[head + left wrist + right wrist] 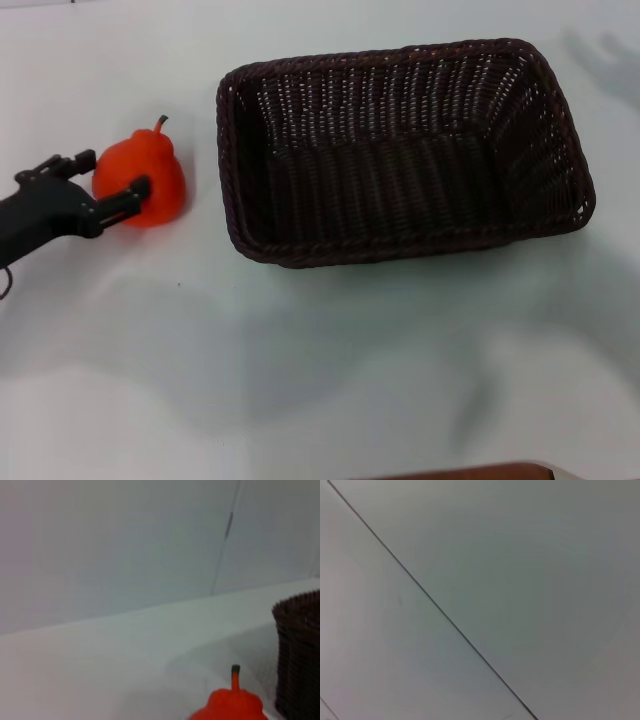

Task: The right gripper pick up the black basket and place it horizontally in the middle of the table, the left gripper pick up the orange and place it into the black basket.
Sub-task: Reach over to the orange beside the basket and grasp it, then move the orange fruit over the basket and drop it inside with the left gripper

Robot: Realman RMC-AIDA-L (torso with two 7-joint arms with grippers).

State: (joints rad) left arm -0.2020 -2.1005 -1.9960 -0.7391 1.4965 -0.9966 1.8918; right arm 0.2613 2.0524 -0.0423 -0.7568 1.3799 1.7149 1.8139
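Dark woven wicker, the rectangular black basket (405, 150) lies lengthwise mid-surface (320, 370). The left pincer (115, 185) straddles the bright orange pear-shaped fruit (145, 175) beside it. The right pincer is out of sight.

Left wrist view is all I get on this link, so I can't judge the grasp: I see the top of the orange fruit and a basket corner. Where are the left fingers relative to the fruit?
Observer: In the head view the left gripper straddles the orange, one finger behind it and one across its front.
Operator: Is the fruit off the table?
Observer: No lift is visible; it appears to rest upright on the table, stem up.
Operator: Where is the basket, and is anything in it?
Observer: The black basket lies lengthwise mid-table, to the fruit's right and apart from it, with nothing inside.
Operator: And the right gripper?
Observer: Not in any view; its wrist camera shows only a plain pale surface.
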